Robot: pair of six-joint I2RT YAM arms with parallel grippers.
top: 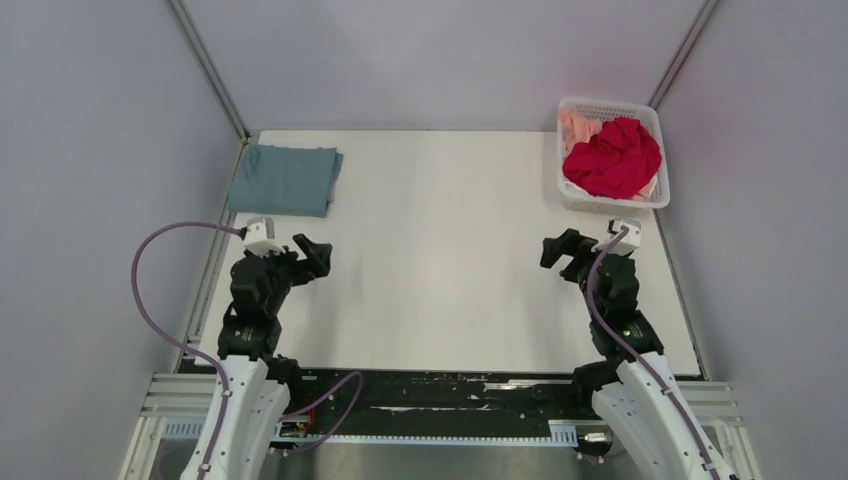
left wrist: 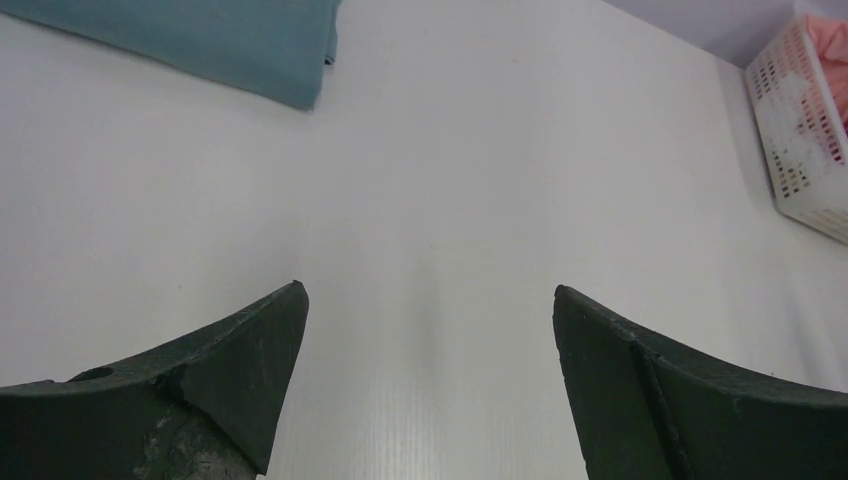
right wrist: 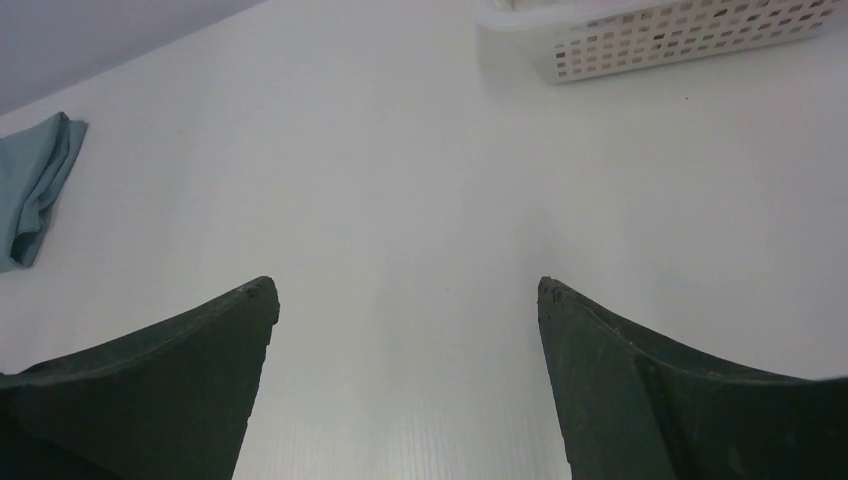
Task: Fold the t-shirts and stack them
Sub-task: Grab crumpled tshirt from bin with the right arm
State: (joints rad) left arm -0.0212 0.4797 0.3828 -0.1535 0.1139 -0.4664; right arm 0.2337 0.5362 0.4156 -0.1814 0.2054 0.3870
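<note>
A blue-grey t-shirt (top: 285,179) lies folded flat at the table's far left corner; it also shows in the left wrist view (left wrist: 215,40) and the right wrist view (right wrist: 35,180). A crumpled crimson t-shirt (top: 614,159) fills the white mesh basket (top: 608,205) at the far right, on top of a salmon pink t-shirt (top: 577,128). My left gripper (top: 314,255) hovers open over the near left of the table, nothing between its fingers (left wrist: 240,370). My right gripper (top: 557,250) hovers open at the near right, just in front of the basket, also empty.
The white table (top: 440,250) is enclosed by grey walls on the left, right and back. The basket's wall (right wrist: 660,40) stands close ahead of the right gripper. A purple cable (top: 150,290) loops off the left arm past the table's left edge.
</note>
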